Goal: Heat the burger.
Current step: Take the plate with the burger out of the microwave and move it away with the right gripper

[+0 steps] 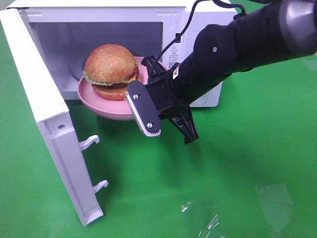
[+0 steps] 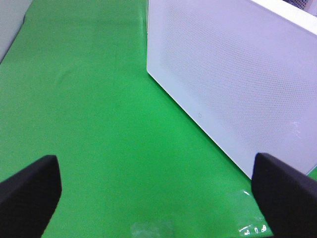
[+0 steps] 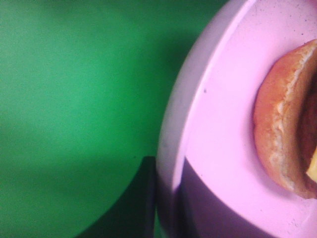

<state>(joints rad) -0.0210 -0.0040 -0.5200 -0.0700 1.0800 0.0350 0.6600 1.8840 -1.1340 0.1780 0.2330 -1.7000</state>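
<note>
Sitting upright bun-up on pink plate (image 1: 101,106), burger (image 1: 111,71), right claw (image 1: 148,106) clamped on plate rim, left claw (image 2: 158,191) wide, empty.

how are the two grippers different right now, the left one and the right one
The left gripper stands wide open over bare green cloth beside the microwave door, holding nothing. The right gripper is shut on the rim of the pink plate, carrying the burger at the microwave opening. Both have dark fingers.

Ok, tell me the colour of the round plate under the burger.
Pink; the round plate shows best in the exterior high view.
</note>
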